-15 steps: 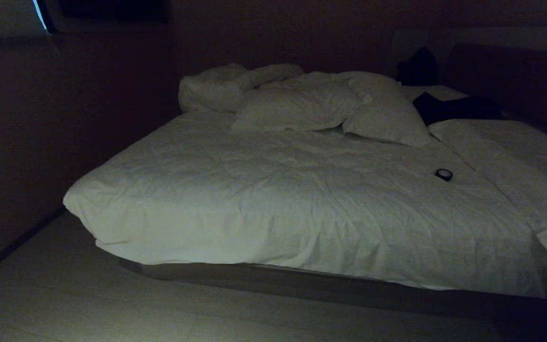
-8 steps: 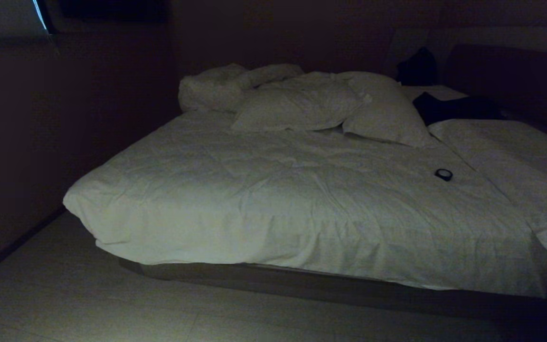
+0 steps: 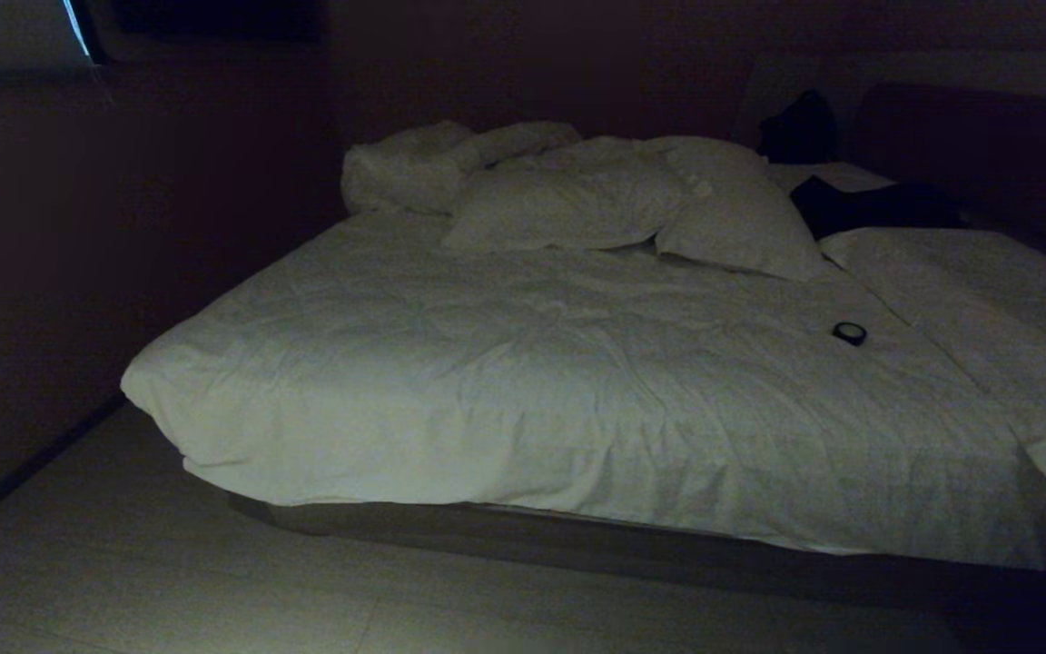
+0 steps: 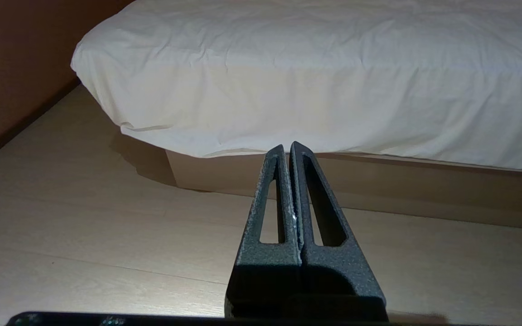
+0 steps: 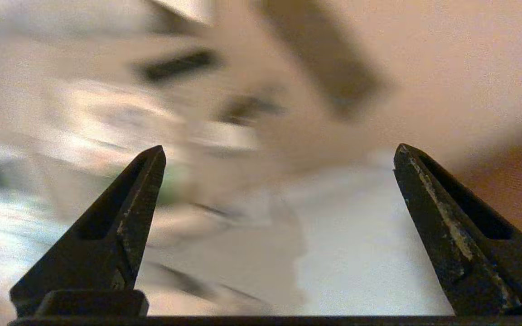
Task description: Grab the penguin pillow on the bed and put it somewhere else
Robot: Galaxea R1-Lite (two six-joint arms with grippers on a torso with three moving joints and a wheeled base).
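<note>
Dim lighting prevails across the room in the head view, where the bed (image 3: 577, 400) is seen with a wrinkled white duvet (image 3: 532, 381) draped over a dark base (image 3: 577, 545). Plain white pillows (image 3: 632, 204) are heaped at the bed's far side. A small dark round object (image 3: 849, 333) lies on the duvet toward the robot's right, and dark fabric (image 3: 868, 207) lies beyond the pillows. The penguin pillow cannot be identified in any view, so its position relative to either set of fingers cannot be stated.

Neither arm is recorded in the head view. In the left wrist view, the left gripper (image 4: 287, 147) is held low above the pale wooden floor (image 4: 84, 226), aimed at the bed's near edge, its two fingers (image 4: 270, 199) pressed together with nothing between them. In the right wrist view, the right gripper (image 5: 279, 151) is seen with fingers (image 5: 125, 213) spread wide and empty; the surroundings are heavily smeared, but a white surface, tan areas and dark oblong shapes can be made out.
</note>
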